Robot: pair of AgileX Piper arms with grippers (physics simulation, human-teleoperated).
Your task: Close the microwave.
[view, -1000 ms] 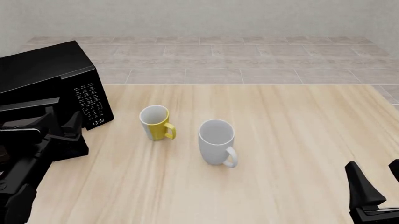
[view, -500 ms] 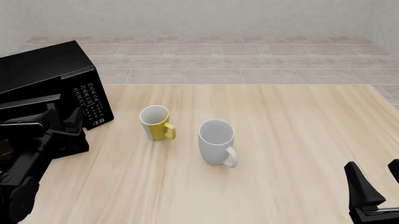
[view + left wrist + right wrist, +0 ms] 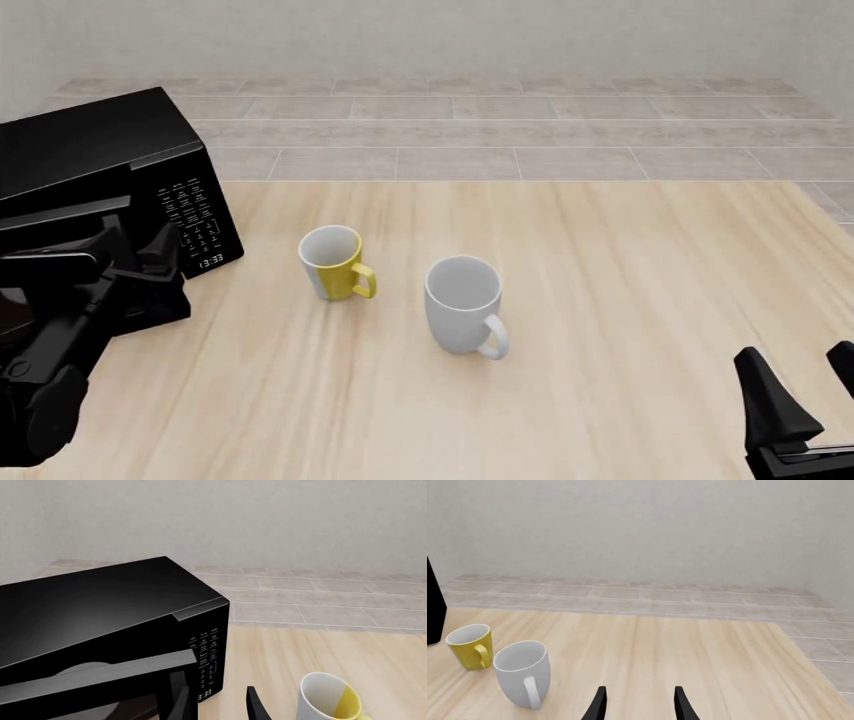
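Pale grained wood forms the table (image 3: 601, 260), behind which beige tiles and a plain wall are seen, and the glossy black microwave (image 3: 94, 160) is set at its far left corner, its door (image 3: 93, 685) with the round grey plate behind it swung partly out toward the near edge. The left gripper (image 3: 134, 262), fingers parted and holding nothing, is placed just beside the door's free edge, next to the white-marked keypad, so the hinged door is judged to need pushing away toward the box. The right gripper (image 3: 637, 702), likewise spread and empty, is parked at the near right corner, well apart, to the right of a yellow mug (image 3: 334, 262) and a white mug (image 3: 465, 305).

The front view's left edge cuts off the microwave (image 3: 100, 160), whose keypad markings are too small to read.
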